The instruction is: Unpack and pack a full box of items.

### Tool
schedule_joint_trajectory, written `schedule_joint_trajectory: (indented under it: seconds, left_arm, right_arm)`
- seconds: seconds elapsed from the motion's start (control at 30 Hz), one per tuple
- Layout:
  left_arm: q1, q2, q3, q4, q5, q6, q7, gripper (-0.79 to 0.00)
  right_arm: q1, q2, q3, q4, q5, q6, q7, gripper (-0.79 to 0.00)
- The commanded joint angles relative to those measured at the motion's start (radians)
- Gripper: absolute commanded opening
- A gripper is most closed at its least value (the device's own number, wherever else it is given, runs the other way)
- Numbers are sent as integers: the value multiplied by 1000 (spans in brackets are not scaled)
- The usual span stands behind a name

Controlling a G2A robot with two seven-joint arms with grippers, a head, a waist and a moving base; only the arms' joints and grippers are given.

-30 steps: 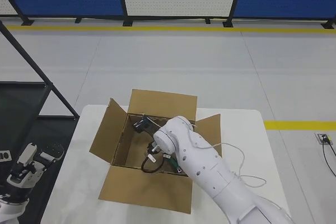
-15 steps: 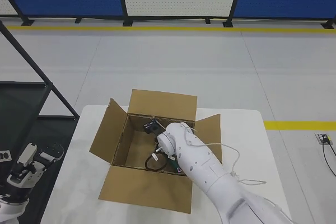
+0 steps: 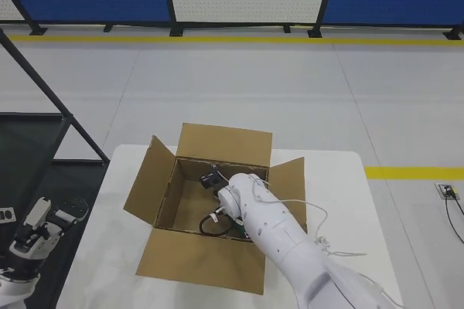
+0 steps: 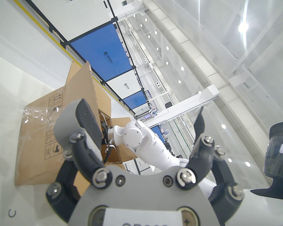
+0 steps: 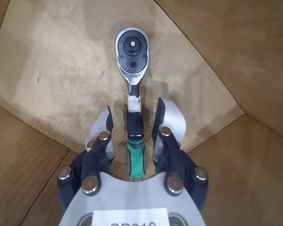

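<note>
A ratchet wrench with a chrome head and a green and black handle lies flat on the floor of the open cardboard box. My right gripper is open down inside the box, one finger on each side of the wrench's handle, with gaps between the fingers and the handle. In the top view the right arm dips into the box from the near right. My left gripper is open with nothing in it, pointing upward beside the table's left edge.
The box stands on a white table with all its flaps spread outward. A black cable loop hangs at the arm inside the box. A black metal frame stands left of the table. A thin white cable trails from the right arm.
The right arm has sunk deeper into the box and its wrist has shifted slightly toward the box's right side. The left arm has stayed still.
</note>
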Motion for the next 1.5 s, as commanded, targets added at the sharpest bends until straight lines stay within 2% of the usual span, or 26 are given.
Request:
schedule_joint_trajectory:
  seconds: [0.0,0.23,0.53,0.67,0.7,0.73,0.77,0.9,1.13,1.47]
  left_arm:
    - [0,0,0,0,0,0,0,0]
    - [0,0,0,0,0,0,0,0]
    - [0,0,0,0,0,0,0,0]
    - [0,0,0,0,0,0,0,0]
    - [0,0,0,0,0,0,0,0]
    - [0,0,0,0,0,0,0,0]
    - [0,0,0,0,0,0,0,0]
    - [0,0,0,0,0,0,0,0]
    - [0,0,0,0,0,0,0,0]
    - [0,0,0,0,0,0,0,0]
  right_arm:
    - [0,-3,1,10,1,-2,-13,-449]
    - [-4,-16,-7,31,-17,37,-51,-486]
    - [0,-26,-2,57,-10,8,-38,-548]
    - [2,-29,-1,61,-11,5,-35,-619]
    - [2,-30,-1,63,-12,5,-33,-668]
    - [2,-31,-1,66,-14,7,-30,-754]
    - [2,-32,-1,69,-13,11,-23,-785]
    - [4,-34,2,73,-11,10,-23,-785]
    - [24,-26,24,70,19,-62,-52,-785]
    - [47,14,76,79,88,-264,-116,-785]
